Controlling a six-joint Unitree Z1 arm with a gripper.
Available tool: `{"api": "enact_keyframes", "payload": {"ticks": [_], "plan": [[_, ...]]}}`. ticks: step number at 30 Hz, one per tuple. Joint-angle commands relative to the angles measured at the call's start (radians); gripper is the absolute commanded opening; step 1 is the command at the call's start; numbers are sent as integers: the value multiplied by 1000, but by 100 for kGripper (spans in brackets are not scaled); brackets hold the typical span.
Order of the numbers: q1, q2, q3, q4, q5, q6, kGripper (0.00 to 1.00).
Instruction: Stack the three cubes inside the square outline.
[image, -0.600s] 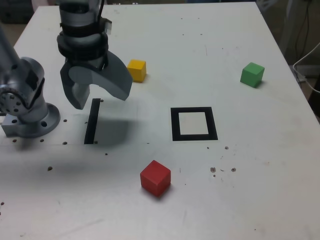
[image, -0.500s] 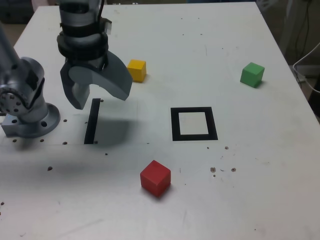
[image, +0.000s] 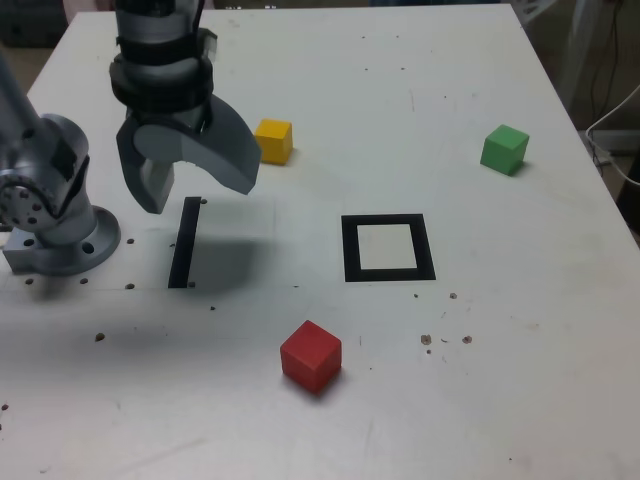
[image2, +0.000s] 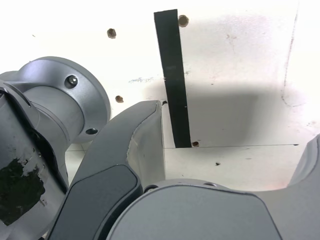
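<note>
Above the black strip (image: 185, 243), the gripper (image: 200, 195) hangs with jaws spread, holding nothing.
Beside the arm's grey base (image: 65, 245), the strip lies well apart from the black square outline (image: 388, 275); matte red (image: 311, 357), yellow (image: 274, 142) and green (image: 505, 150) cubes sit separately outside the outline on a white, pitted tabletop (image: 500, 360).

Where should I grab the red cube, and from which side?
Probably from straight above, jaws closing on two opposite upright side faces of the red cube. It sits flat on the table with a corner towards the exterior view's bottom, so the gripper should likely be turned to match those faces; nothing stands close beside it.
</note>
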Motion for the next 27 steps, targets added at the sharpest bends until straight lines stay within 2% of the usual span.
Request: {"api": "enact_keyframes", "payload": {"ticks": [1, 5, 15, 27], "plan": [[-4, -14, -2, 4, -4, -4, 97], [-32, -28, -17, 21, -18, -34, 97], [-185, -19, -52, 66, -23, -220, 97], [-374, 32, -182, 120, -68, -434, 96]]}}
